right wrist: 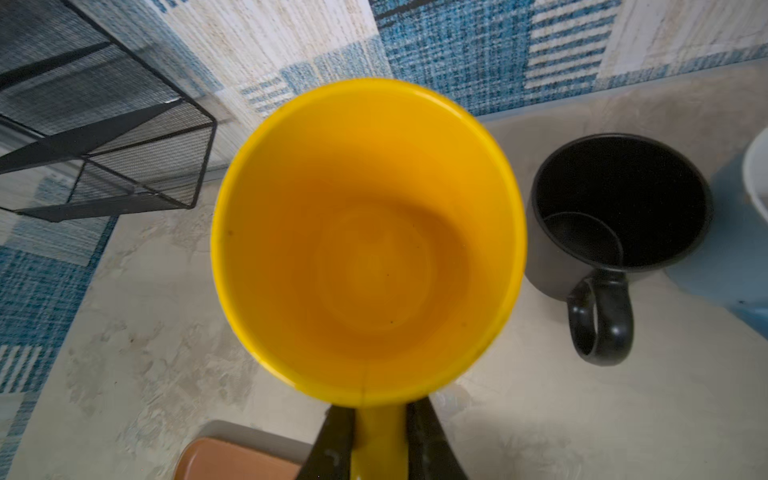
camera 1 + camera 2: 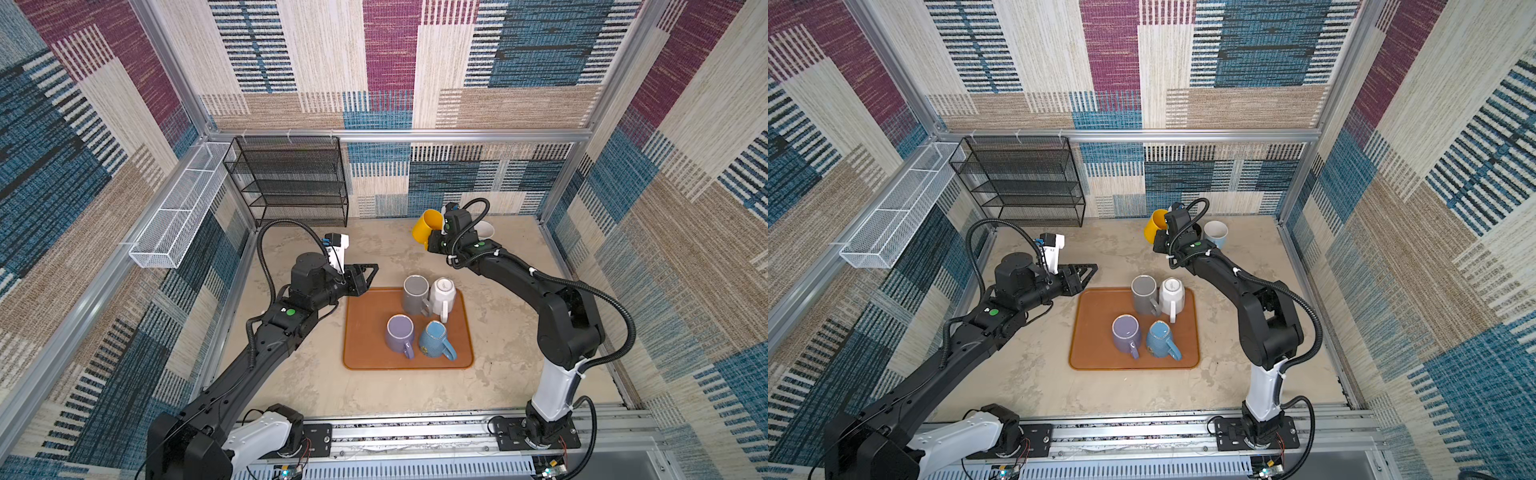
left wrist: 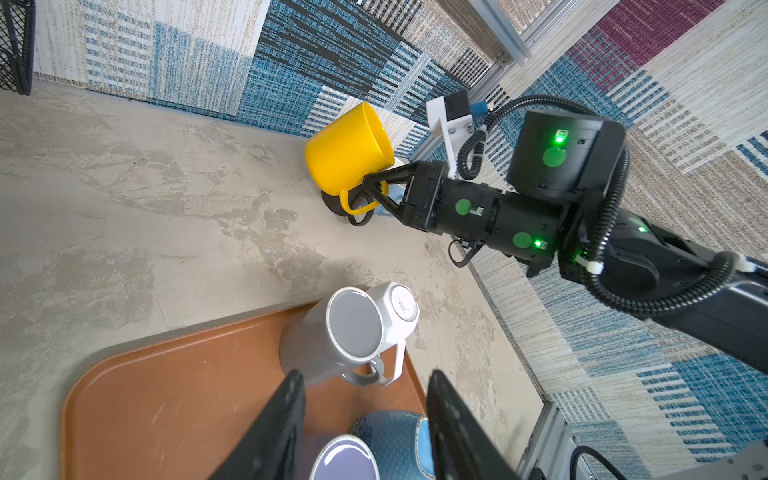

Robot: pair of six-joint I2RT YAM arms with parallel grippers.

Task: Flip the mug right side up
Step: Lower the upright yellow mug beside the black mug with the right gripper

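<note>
Right gripper point(image 3: 370, 185) pinches yellow mug point(image 3: 347, 149) by handle, tilted midair, so wrist roll can upright it. Left gripper point(image 2: 371, 270) half-open, empty.

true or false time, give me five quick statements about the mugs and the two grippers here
1. The right gripper is shut on the handle of the yellow mug. True.
2. The grey mug stands upside down on the tray. True.
3. Five mugs stand on the tray. False: four stand there.
4. The black mug stands upright on the table, off the tray. True.
5. The left gripper holds the grey mug. False: its jaws are apart and empty, near the tray's far corner.
</note>
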